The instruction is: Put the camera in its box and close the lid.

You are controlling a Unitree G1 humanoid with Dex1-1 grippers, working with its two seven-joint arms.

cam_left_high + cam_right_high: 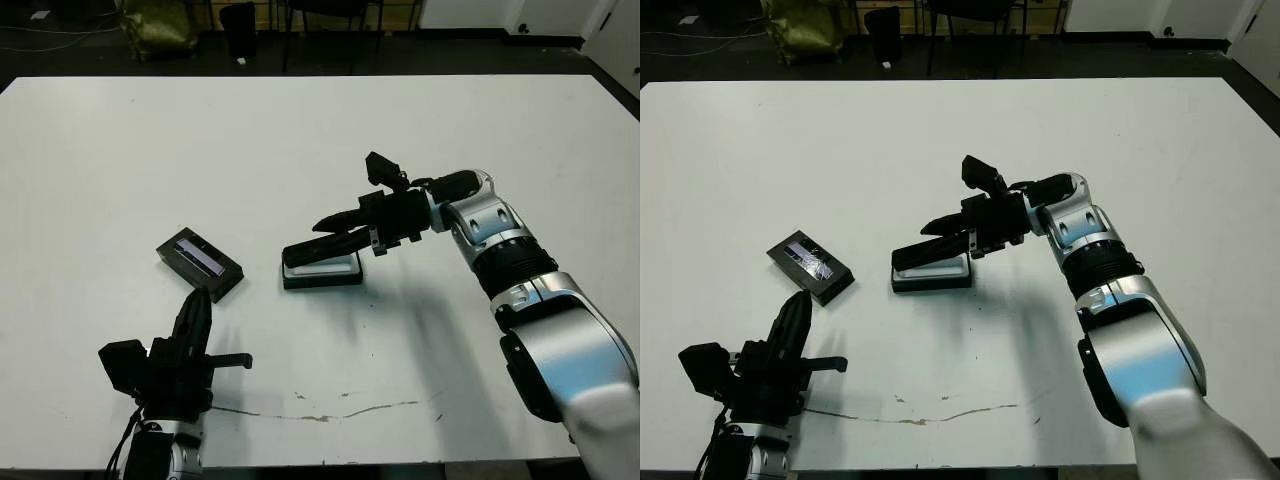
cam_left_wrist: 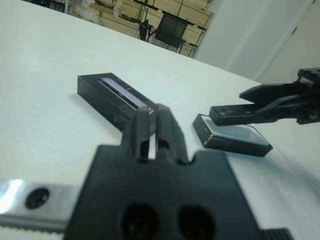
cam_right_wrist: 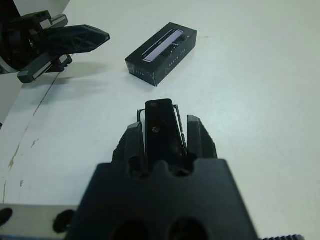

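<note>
My right gripper (image 1: 340,234) is shut on the camera (image 1: 308,250), a slim black bar sticking out past its fingertips. The camera hangs just above the box (image 1: 320,282), a shallow black tray with a white lining near the table's middle. In the right wrist view the camera (image 3: 161,125) lies clamped between the two fingers. The lid (image 1: 200,262), black with a shiny bluish strip on top, rests flat on the table to the left of the box. My left gripper (image 1: 195,305) is shut on nothing, low near the front edge, just short of the lid.
The white table (image 1: 320,140) stretches wide behind and to the right of the box. Thin dark scratch marks (image 1: 340,410) run along its front part. Chair legs and a bag (image 1: 160,25) stand on the dark floor beyond the far edge.
</note>
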